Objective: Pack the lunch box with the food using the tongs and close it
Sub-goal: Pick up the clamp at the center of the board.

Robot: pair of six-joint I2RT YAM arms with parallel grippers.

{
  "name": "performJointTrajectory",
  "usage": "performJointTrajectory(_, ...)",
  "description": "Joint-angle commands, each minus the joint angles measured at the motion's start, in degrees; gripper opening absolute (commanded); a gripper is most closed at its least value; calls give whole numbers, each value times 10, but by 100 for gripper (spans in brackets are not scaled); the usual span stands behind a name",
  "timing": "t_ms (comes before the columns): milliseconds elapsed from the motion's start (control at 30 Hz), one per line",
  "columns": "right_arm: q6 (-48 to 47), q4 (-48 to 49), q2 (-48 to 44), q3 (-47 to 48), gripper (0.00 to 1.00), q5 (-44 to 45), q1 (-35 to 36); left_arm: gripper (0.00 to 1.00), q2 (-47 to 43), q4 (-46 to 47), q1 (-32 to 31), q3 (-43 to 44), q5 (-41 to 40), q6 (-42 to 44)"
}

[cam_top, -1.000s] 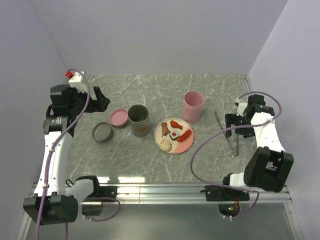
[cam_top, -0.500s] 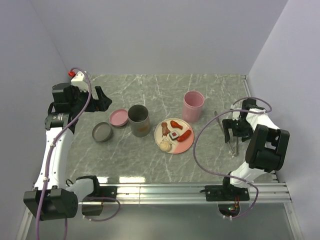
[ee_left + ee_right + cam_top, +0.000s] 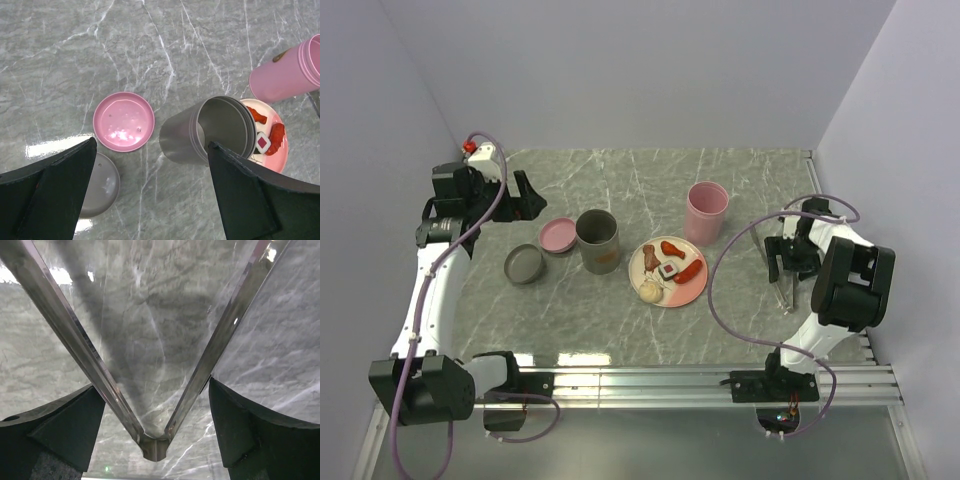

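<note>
Tongs (image 3: pixel 67 327): lay on worktop (image 3: pixel 620 320), right of top view
Right tool (image 3: pixel 153 387): stood released, straddling their joined end
Left tool (image 3: pixel 152 144): hung released, upper left

Bright even light — white glare patches on the marble table (image 3: pixel 50 145), soft shadow under the tongs (image 3: pixel 75 340)
</note>
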Motion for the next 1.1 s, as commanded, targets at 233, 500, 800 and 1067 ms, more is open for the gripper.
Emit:
performJointTrajectory(233, 13, 56, 7, 6, 84, 11, 26, 99, 10, 30, 0, 2, 25, -16)
performJointTrajectory(500, 15, 44, 23, 15, 81, -23, 26, 99, 13, 28, 0, 2, 26, -15)
performJointTrajectory(800, 28, 37, 28, 38, 82, -27, 26, 99, 12, 30, 0, -2, 27, -18)
performJointTrajectory(1067, 37, 25, 28, 50, 73, -44, 25, 99, 9, 21, 1, 6, 37, -18)
